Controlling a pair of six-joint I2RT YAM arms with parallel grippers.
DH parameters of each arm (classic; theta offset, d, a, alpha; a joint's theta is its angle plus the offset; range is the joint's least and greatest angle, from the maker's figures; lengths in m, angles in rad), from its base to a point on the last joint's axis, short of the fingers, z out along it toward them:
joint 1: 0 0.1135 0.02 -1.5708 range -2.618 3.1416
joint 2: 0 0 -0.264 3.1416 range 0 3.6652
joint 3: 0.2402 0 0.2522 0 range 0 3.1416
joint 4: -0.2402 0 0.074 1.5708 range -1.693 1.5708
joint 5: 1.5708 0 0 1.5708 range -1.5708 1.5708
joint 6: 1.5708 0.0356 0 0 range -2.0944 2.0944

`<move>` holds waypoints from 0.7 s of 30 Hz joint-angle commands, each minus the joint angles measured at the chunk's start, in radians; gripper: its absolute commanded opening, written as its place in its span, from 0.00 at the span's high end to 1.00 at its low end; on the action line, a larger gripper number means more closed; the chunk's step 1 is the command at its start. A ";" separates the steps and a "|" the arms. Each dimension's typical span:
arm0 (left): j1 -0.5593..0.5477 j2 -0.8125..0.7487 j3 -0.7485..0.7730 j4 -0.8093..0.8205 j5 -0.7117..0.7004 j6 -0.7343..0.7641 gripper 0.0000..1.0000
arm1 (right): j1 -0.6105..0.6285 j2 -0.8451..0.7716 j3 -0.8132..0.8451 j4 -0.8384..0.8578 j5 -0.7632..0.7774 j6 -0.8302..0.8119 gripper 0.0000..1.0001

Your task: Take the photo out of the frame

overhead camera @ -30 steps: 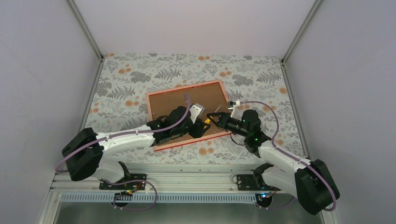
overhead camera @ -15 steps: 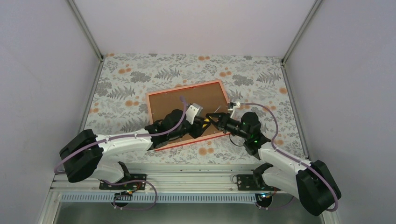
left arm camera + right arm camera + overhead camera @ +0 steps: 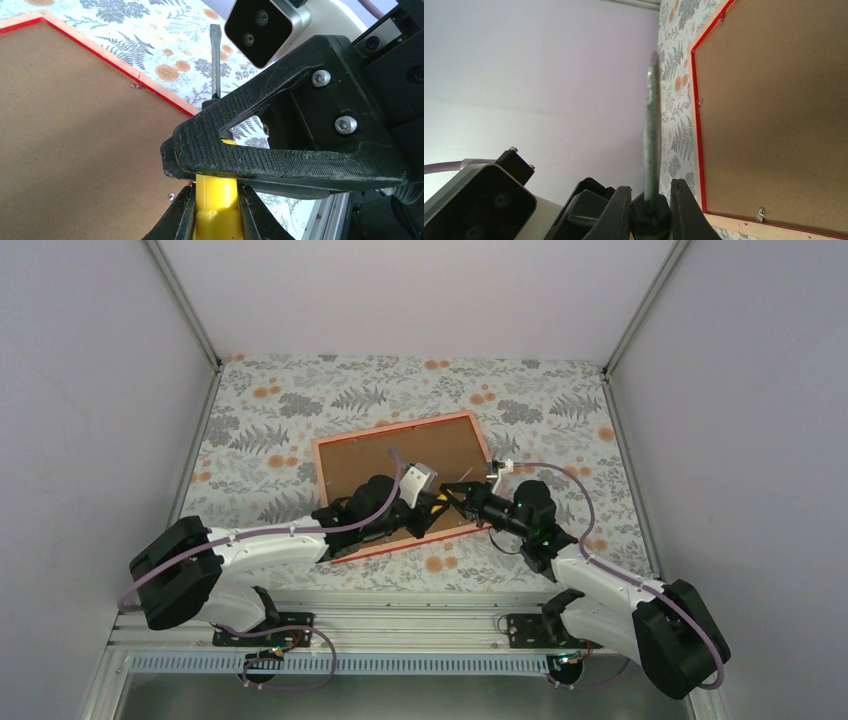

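The frame (image 3: 398, 454) lies face down on the floral table, brown back up inside its red rim (image 3: 165, 95); it also shows in the right wrist view (image 3: 774, 110). The photo is hidden under that back. A screwdriver with a yellow handle (image 3: 216, 200) and a grey shaft (image 3: 652, 130) hangs over the right half of the frame's back. My left gripper (image 3: 216, 210) is shut on the yellow handle. My right gripper (image 3: 651, 202) is shut on the black collar at the shaft's base, its ribbed finger (image 3: 280, 150) lying across the handle. The two grippers meet in the top view (image 3: 445, 500).
Small metal clips sit along the frame's edge (image 3: 761, 214) (image 3: 171, 197). The floral table cloth (image 3: 300, 400) surrounds the frame. White walls stand on three sides. The aluminium rail (image 3: 400, 610) with the arm bases runs along the near edge.
My right gripper has moved a little left, up against my left gripper over the right half of the frame's back. The frame has not moved.
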 commanded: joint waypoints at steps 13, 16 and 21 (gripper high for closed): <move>0.052 -0.004 0.047 -0.234 -0.086 0.018 0.98 | -0.108 0.030 0.249 -0.448 0.026 -0.511 0.52; 0.071 -0.018 0.049 -0.270 -0.076 0.035 0.98 | -0.168 0.068 0.307 -0.554 0.077 -0.645 0.44; 0.113 -0.027 0.051 -0.329 -0.044 0.043 0.98 | -0.289 0.187 0.340 -0.593 0.112 -0.766 0.38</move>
